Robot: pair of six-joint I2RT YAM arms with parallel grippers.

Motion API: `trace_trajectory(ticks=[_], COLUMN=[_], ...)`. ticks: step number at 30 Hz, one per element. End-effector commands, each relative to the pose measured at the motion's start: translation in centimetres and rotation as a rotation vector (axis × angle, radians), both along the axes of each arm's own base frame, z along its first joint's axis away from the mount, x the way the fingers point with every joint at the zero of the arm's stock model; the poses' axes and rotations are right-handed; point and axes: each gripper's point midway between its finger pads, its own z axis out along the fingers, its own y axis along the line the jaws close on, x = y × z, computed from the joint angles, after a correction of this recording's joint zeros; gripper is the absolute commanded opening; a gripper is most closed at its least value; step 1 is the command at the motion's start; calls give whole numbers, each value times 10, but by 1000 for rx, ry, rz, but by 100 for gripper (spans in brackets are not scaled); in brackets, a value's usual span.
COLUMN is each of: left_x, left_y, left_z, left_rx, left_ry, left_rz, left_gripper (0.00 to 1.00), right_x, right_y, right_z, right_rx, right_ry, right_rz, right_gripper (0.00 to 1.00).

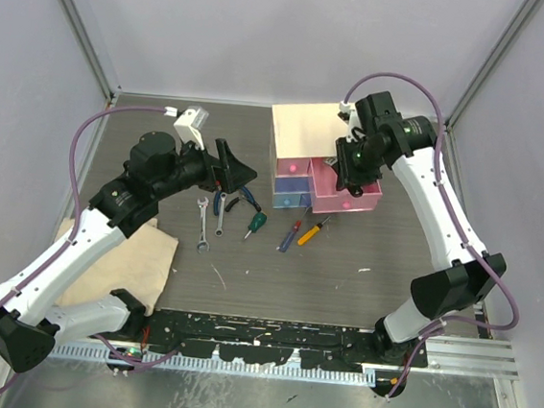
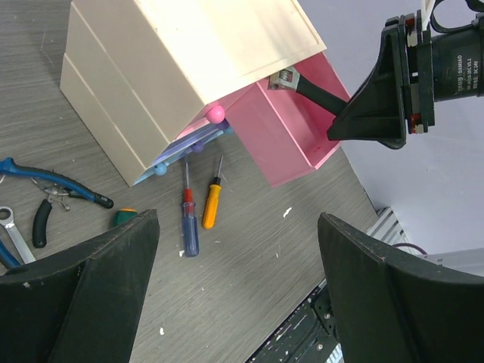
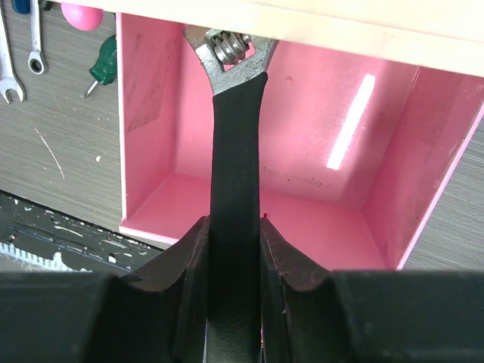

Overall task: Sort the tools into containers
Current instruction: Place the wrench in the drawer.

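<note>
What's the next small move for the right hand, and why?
Probably lower a little, then open. The right hand is shut on the black-handled adjustable wrench, which points into the open pink drawer with its head close to the cream chest. Releasing there should drop it inside.

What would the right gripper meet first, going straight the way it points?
Likely the open pink drawer: the black-handled wrench held by the right gripper reaches into it. Its head sits near the cream chest edge, which may touch first; depth is unclear.
</note>
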Motion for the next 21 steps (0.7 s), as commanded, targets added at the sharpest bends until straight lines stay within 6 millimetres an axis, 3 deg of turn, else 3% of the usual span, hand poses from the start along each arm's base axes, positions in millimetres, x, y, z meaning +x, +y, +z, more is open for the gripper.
trace_trajectory(ticks=[1,12,21], left_x=[-1,0,-2], left_y=[-1,0,5], left_z=[18,15,13], left_rx=[-41,-20,3], left_ry=[-54,-54,-54], left_rz=[-17,-16,-11], left_gripper=[86,86,86], right_x=[28,51,66], right_y=[5,8,11], right_z=[30,-6,-23], right_rx=[45,-21,-52], right_ry=[-150,-136,-156], right_rz=[0,81,164], right_gripper=[8,11,16])
